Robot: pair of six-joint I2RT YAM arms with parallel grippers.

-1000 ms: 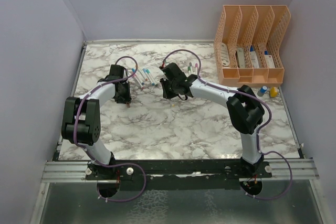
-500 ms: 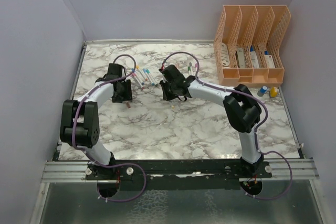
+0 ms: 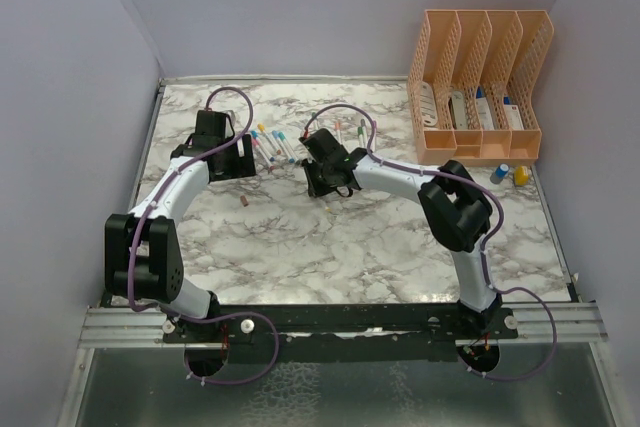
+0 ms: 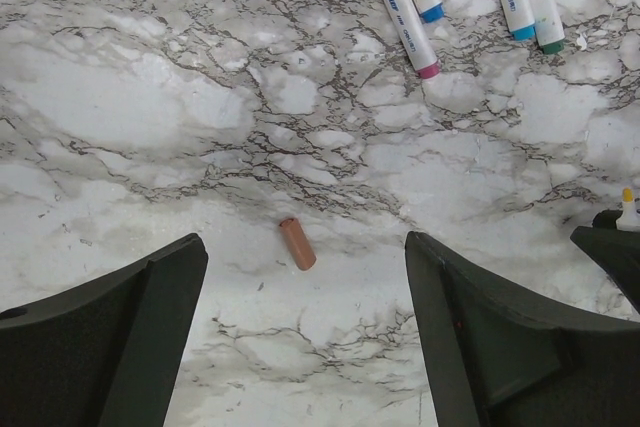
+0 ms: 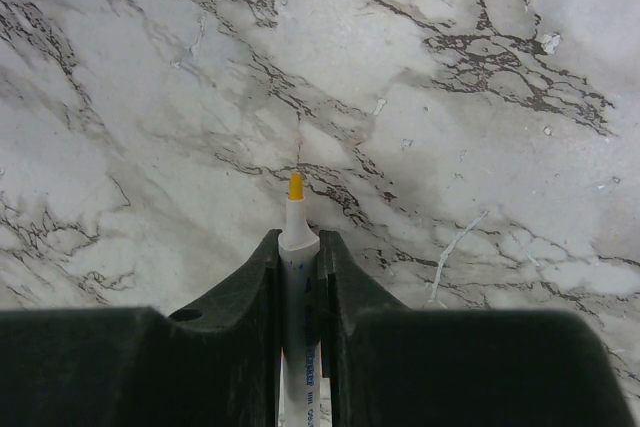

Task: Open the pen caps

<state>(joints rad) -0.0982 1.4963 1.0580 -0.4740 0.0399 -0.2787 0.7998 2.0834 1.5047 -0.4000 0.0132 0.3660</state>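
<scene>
The left gripper (image 3: 232, 161) hangs over the far left part of the table (image 3: 350, 237). Its fingers (image 4: 110, 347) are spread wide and hold nothing.

On the marble between them, in the left wrist view, lies one loose orange-brown cap (image 4: 297, 244). It lies flat, its long axis running roughly near to far with the far end leaning a little left. It touches neither finger.

The right gripper (image 3: 325, 179) is just left of the table's middle. Its fingers are closed tight on a white pen (image 5: 298, 327). The pen lies along the fingers' own axis, and its bare yellow tip sticks out past the fingertips towards the table. No cap is on that tip. The same tip shows at the right edge of the left wrist view, well right of the cap.

A group of pens (image 3: 272, 143) lies on the table between the two grippers, a little farther back. Their long axes run side by side, slanting from far left to near right. The left wrist view shows their near ends in pink, blue, orange, teal and green. A few more pens lie just beyond the right gripper; which way they point is too small to tell.

A peach organiser (image 3: 480, 57) stands in the far right corner.
</scene>
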